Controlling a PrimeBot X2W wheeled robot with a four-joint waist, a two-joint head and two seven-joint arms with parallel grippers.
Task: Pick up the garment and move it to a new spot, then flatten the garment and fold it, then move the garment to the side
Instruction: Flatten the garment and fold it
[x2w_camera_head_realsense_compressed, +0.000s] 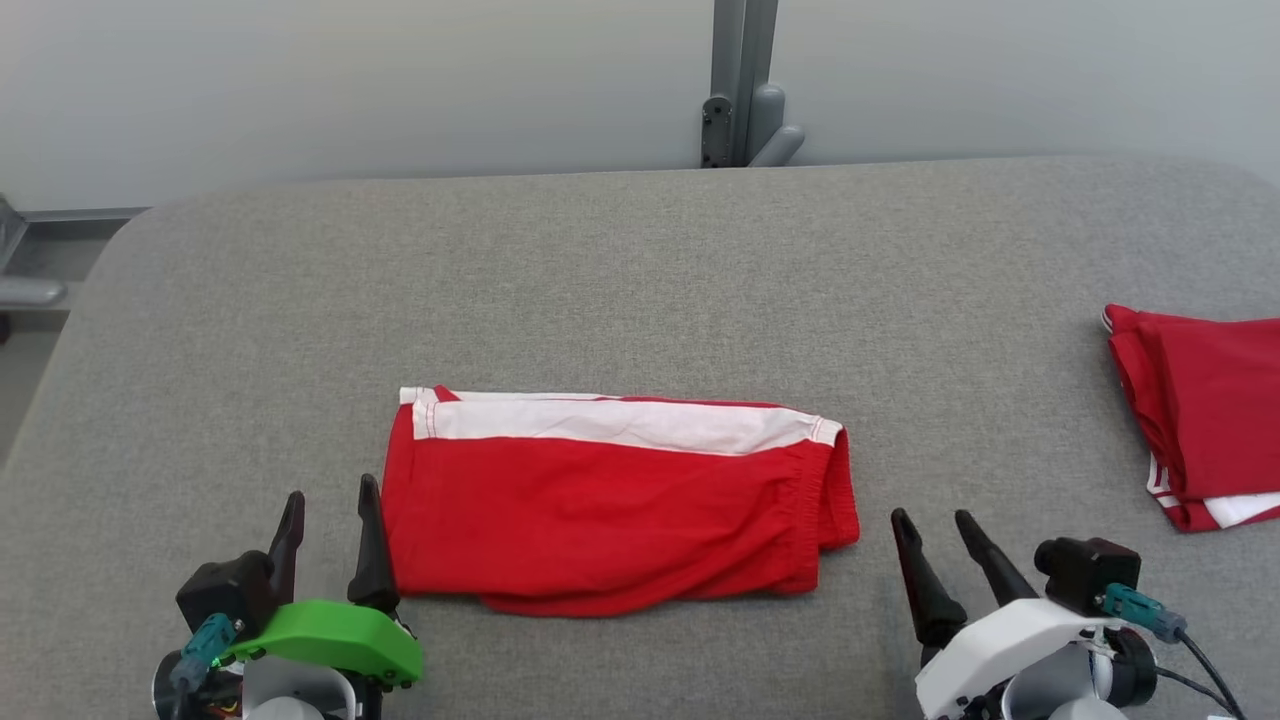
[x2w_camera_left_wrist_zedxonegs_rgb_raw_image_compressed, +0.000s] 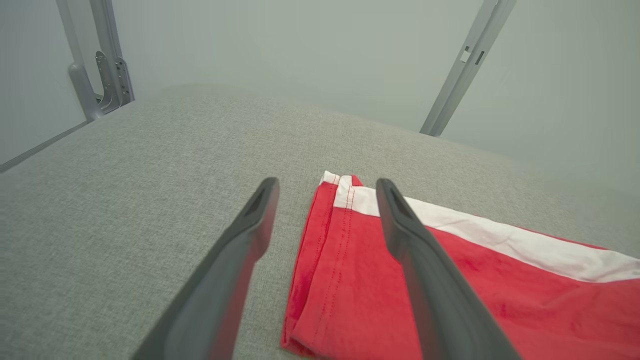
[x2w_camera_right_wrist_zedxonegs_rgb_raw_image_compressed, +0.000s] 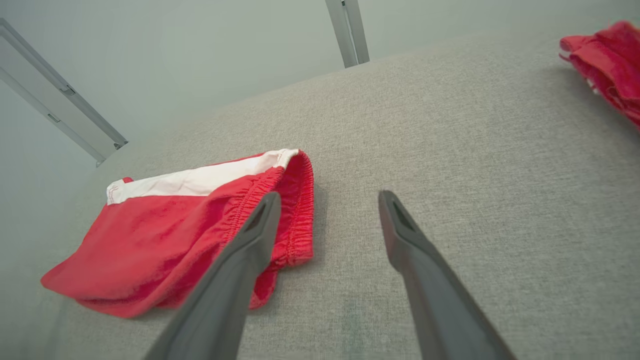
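Note:
The garment (x2w_camera_head_realsense_compressed: 610, 510) is a pair of red shorts with a white side stripe, folded in half and lying flat near the front middle of the grey table (x2w_camera_head_realsense_compressed: 640, 280). My left gripper (x2w_camera_head_realsense_compressed: 332, 497) stands open at its left hem, fingers apart, holding nothing. In the left wrist view the hem of the garment (x2w_camera_left_wrist_zedxonegs_rgb_raw_image_compressed: 345, 260) lies between and under the open fingers of the left gripper (x2w_camera_left_wrist_zedxonegs_rgb_raw_image_compressed: 327, 187). My right gripper (x2w_camera_head_realsense_compressed: 935, 518) is open just right of the waistband. From the right wrist, the right gripper (x2w_camera_right_wrist_zedxonegs_rgb_raw_image_compressed: 327, 197) hangs open beside the garment (x2w_camera_right_wrist_zedxonegs_rgb_raw_image_compressed: 175, 240).
A second folded red and white garment (x2w_camera_head_realsense_compressed: 1205, 410) lies at the table's right edge, also the red pile (x2w_camera_right_wrist_zedxonegs_rgb_raw_image_compressed: 607, 60) in the right wrist view. A grey metal post (x2w_camera_head_realsense_compressed: 745, 90) stands behind the table's far edge. The table's left corner is rounded.

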